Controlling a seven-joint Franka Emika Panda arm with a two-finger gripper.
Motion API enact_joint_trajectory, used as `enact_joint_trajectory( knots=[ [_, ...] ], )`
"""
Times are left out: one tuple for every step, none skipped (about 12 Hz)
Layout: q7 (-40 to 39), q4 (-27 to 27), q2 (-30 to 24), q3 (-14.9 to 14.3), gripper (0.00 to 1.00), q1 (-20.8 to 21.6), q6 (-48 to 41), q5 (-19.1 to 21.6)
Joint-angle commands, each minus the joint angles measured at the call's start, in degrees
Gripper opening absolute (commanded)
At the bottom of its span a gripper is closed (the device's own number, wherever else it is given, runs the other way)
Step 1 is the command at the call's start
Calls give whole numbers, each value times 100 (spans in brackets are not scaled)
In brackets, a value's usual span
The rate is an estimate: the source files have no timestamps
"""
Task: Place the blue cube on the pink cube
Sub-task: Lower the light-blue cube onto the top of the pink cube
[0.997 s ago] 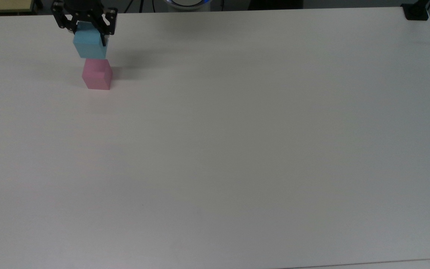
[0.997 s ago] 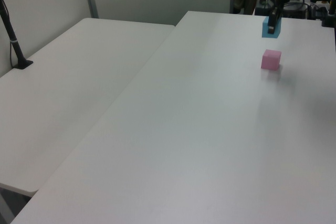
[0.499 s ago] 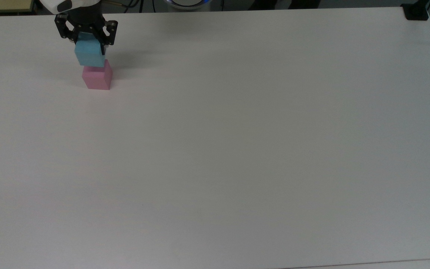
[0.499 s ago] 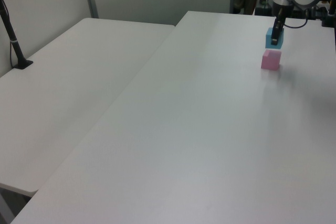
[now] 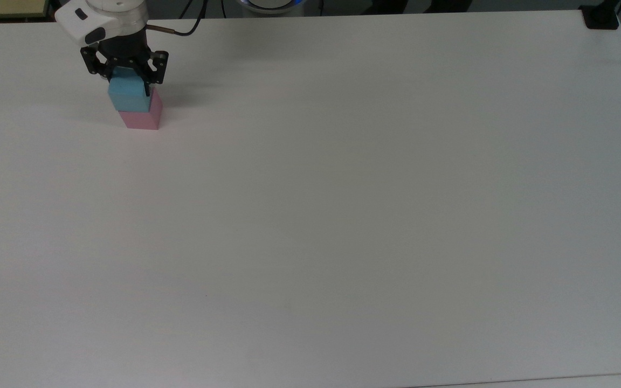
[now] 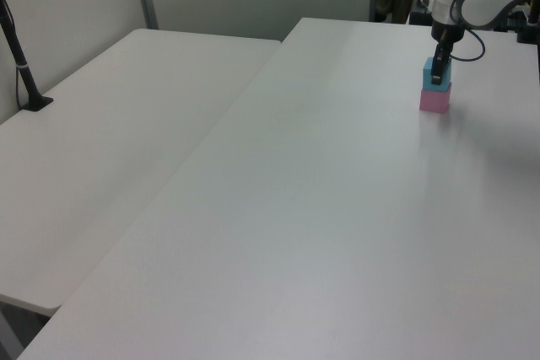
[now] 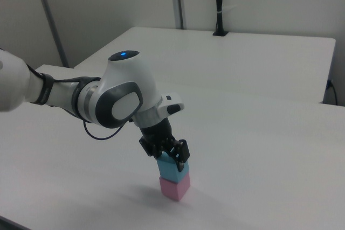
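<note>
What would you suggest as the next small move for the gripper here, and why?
Probably open the gripper and let go. The blue cube appears to sit on the pink cube in the left and right views, roughly lined up, and the gripper is clamped on the blue cube's sides. Then lift straight up.

Matte blue cube [image 5: 126, 95], matte pink cube [image 5: 142, 117], smooth matte white table [image 5: 343, 188], glossy white plastic arm [image 7: 116, 98]
</note>
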Motion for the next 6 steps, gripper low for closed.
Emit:
enact_joint_trajectory(
  knots=[
    [-93,-73,2,-93,45,4,121,-124],
    [-93,-73,-7,-171,61,3,121,-124],
    [-93,-73,-7,-198,90,3,95,-124],
    [-93,-73,-16,-199,100,3,42,-124],
    [-93,-73,-42,-207,100,3,25,-124],
    [-93,-64,-60,-216,100,12,-71,-115]
  ],
)
